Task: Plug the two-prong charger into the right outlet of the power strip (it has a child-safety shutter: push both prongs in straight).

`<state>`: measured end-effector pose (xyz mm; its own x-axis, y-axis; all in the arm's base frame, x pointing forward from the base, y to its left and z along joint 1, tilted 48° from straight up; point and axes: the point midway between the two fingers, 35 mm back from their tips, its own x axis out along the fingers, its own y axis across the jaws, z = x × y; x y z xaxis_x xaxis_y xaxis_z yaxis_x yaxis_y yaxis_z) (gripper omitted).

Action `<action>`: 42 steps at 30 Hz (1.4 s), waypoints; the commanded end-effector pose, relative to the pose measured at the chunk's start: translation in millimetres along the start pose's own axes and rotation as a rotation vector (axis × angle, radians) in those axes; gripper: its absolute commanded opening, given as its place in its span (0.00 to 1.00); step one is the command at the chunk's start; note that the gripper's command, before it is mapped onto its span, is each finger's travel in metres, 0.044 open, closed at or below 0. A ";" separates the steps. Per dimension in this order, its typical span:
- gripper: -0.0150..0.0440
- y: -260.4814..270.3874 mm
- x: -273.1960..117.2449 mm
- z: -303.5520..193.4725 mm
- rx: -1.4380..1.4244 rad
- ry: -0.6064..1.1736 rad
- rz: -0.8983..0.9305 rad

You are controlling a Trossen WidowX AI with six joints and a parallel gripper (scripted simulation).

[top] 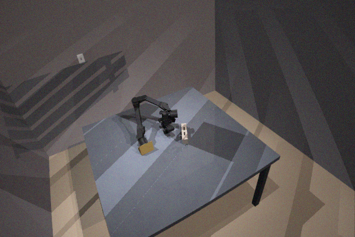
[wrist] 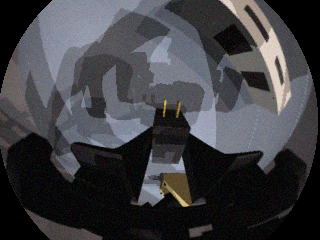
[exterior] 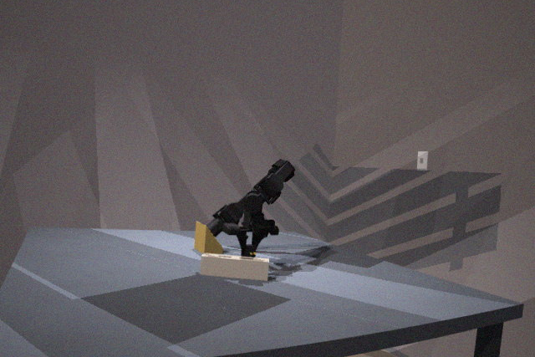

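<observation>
Top view, arm: the black six-joint arm (top: 138, 116) (exterior: 248, 210) rises from its base, bends over at a high elbow and reaches down toward the power strip.
Top view, mount: a yellow block (top: 146, 148) (exterior: 205, 238) (wrist: 178, 187) sits at the foot of the arm.
Top view, power strip: the pale power strip (top: 183, 131) (exterior: 234, 267) (wrist: 274, 70) stands on the blue-grey table (top: 160, 182) (exterior: 142, 257) (wrist: 220, 135), near the gripper, dark openings in its upper face.
Top view, charger: too small and dark to make out.
Top view, wall: a small white wall plate (top: 81, 58) (exterior: 422, 160) is fixed well above the table's height.
Exterior view, gripper: the gripper (exterior: 248, 252) (wrist: 167, 131) points down behind the power strip, its fingers drawn in toward each other.
Exterior view, prongs: a bit of yellow shows between the fingertips, just above the strip's top edge; whether anything touches the strip cannot be told.
Exterior view, table: one dark leg (top: 261, 185) (exterior: 488, 339) stands under the near corner.
Wrist view, charger: the black two-prong charger (wrist: 170, 135) is pinched between the two fingers, both gold prongs (wrist: 165, 108) pointing away from the palm.
Wrist view, outlets: the strip lies off to the upper right, apart from the prongs, which are outside its outlets.
</observation>
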<state>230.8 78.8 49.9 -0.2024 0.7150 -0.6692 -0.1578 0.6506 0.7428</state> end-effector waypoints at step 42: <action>0.25 -65.6 14.3 -2.0 0.471 -0.006 0.027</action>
<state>239.7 46.1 0.7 -0.1889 0.7303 -0.6565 0.2471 0.6823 0.6880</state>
